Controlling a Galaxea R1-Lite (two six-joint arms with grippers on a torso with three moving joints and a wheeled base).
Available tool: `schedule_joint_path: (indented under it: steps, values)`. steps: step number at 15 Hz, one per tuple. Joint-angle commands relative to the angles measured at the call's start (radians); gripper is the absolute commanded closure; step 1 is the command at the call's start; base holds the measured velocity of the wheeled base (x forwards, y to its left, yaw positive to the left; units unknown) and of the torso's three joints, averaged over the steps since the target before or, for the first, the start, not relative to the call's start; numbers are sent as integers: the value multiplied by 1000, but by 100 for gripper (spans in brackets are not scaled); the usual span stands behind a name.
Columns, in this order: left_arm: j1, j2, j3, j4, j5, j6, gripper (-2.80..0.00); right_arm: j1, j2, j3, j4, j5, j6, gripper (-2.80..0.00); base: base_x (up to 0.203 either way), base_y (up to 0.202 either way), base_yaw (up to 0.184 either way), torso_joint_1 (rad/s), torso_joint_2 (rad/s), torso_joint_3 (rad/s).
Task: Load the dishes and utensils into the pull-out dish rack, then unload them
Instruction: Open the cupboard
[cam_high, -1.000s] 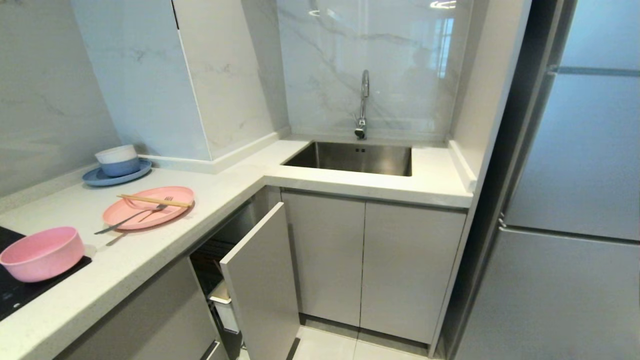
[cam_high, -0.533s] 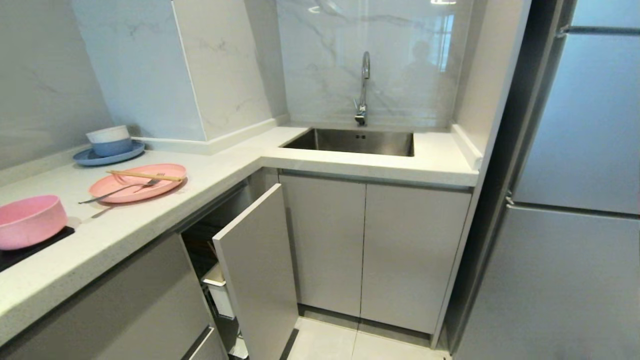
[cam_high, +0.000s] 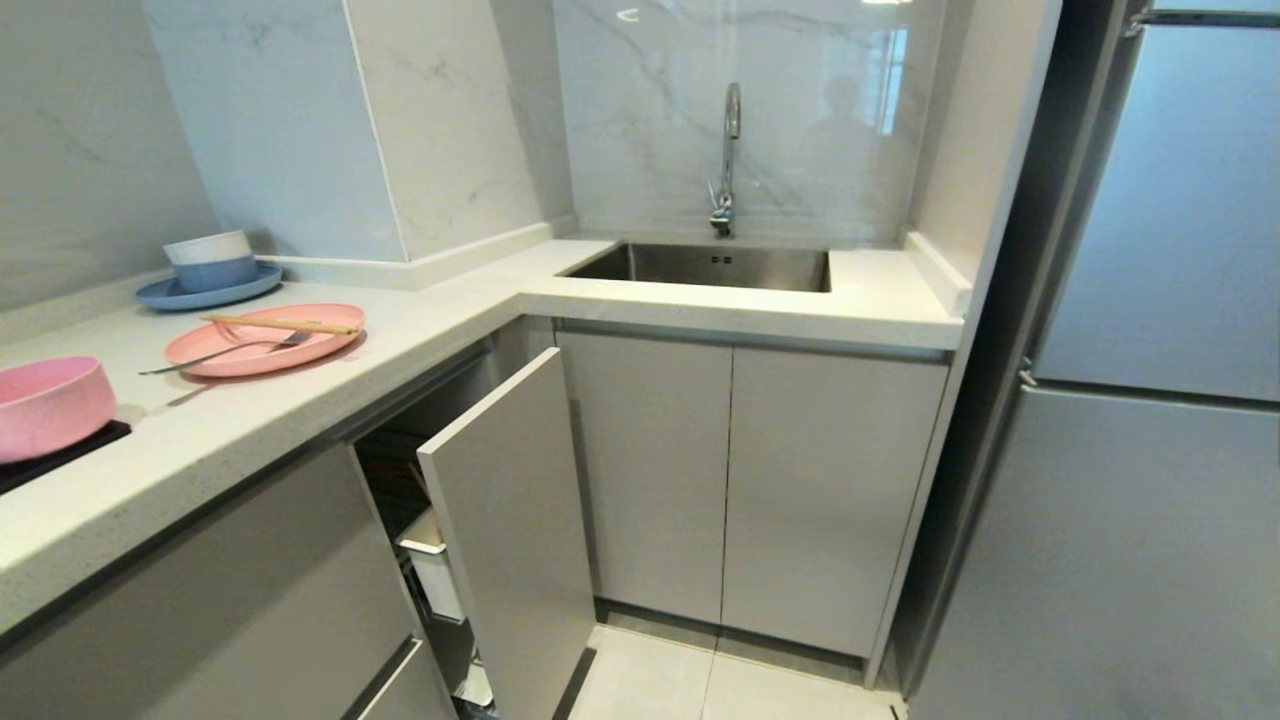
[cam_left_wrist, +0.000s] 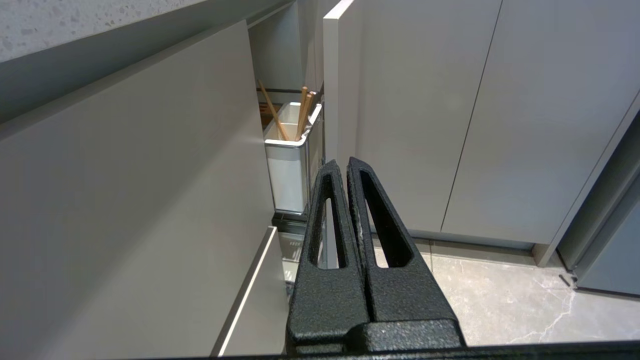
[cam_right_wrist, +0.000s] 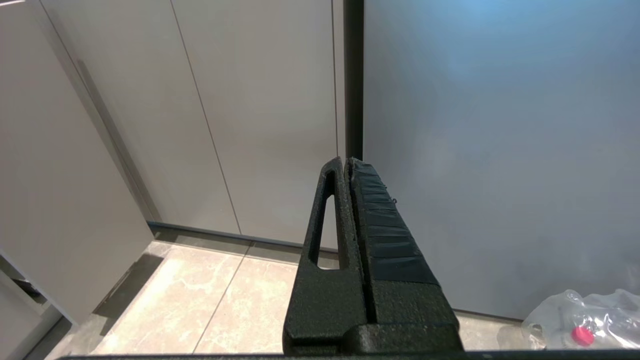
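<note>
Loading not yet begun, as judged. Pink bowl (cam_high: 48, 405) and pink plate (cam_high: 262, 340) noted on bench (cam_high: 300, 400) at left; chopsticks (cam_high: 280, 325) and fork (cam_high: 215, 353) laid across plate. Dish rack (cam_high: 430, 540) seen pulled part-way out behind narrow cabinet front (cam_high: 510, 530) (caddy (cam_left_wrist: 287, 165) already holds wooden sticks). Left gripper (cam_left_wrist: 346, 162) and right gripper (cam_right_wrist: 347, 161) hang low by cabinets, jaws together, nothing held. All loading and unloading outstanding.

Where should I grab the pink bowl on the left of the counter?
Pinch the pink bowl by its rim, on the side nearest the counter's front edge, coming down from above: it sits upright and open-topped, its body probably too wide to span.
</note>
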Motion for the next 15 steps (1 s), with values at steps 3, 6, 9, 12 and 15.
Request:
schedule_joint_path:
  steps: [3,6,9,12,15]
  values:
    - [0,0,-25,-34,0,9,0,0,0,2,1,0,0,0,0,0,0,0,0,0]
    - [0,23,-255,-35,2,11,0,0,0,2,1,0,0,0,0,0,0,0,0,0]
    - [0,158,-651,90,27,12,0,0,0,2,0,0,0,0,0,0,0,0,0,0]
    - [-3,439,-1086,255,72,13,0,0,0,2,1,0,0,0,0,0,0,0,0,0]
    - [-5,747,-1377,341,91,14,0,0,0,2,1,0,0,0,0,0,0,0,0,0]
